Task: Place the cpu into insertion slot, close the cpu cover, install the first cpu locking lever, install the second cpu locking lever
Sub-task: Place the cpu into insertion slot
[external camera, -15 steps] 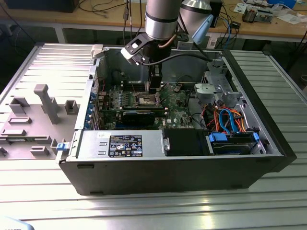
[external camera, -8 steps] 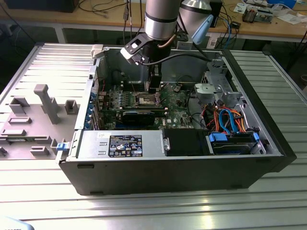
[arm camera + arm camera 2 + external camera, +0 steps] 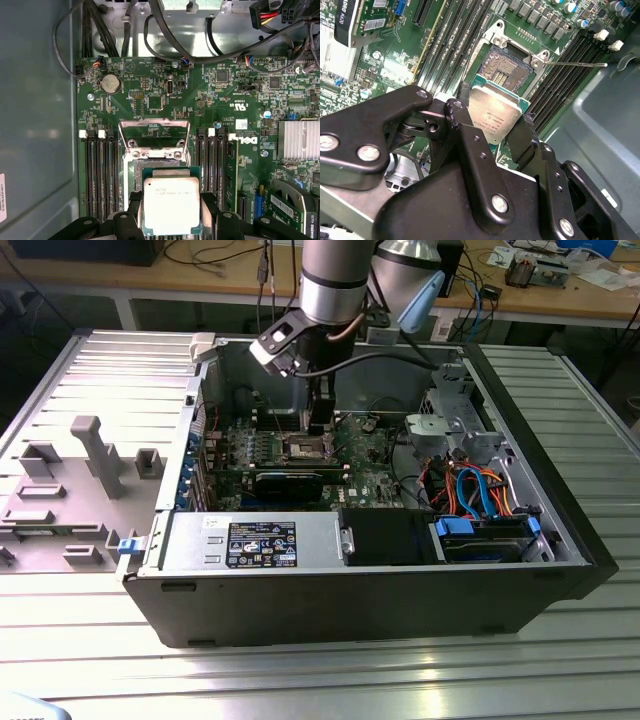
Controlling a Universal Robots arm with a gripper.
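One arm (image 3: 335,280) comes down into an open computer case (image 3: 350,610) that lies on its side on a ribbed metal table (image 3: 300,680). In the exterior view the gripper (image 3: 320,418) hangs low inside the case, just over the insertion slot (image 3: 303,448) in the far part of the green motherboard (image 3: 370,455). A long black card (image 3: 290,483) lies across the board just nearer than the slot. Blue and orange cables (image 3: 470,490) bunch up toward the exterior view's right. A grey tray (image 3: 70,480) of fixtures sits outside the case on the exterior view's left.

In the second wrist view the gripper (image 3: 492,119) is closed narrow on the cpu (image 3: 496,112). One black finger (image 3: 461,117) presses each opposite edge of the chip, with its silvery top facing the camera. The chip is tilted and held clear of the insertion slot (image 3: 512,70), whose dark pin field lies bare. A thin metal rod (image 3: 575,64) sticks out from one corner of the slot, across the memory slots (image 3: 565,80).

In the first wrist view the cpu (image 3: 171,205) sits clamped in the gripper (image 3: 171,216), partly covering the insertion slot (image 3: 155,164) and not seated in it. The cpu cover (image 3: 154,122) is swung up, open, on the slot's other side, and green board shows through its window. Memory slots (image 3: 100,170) run along both flanks of the slot. A coin battery (image 3: 111,83) sits further off on the board.
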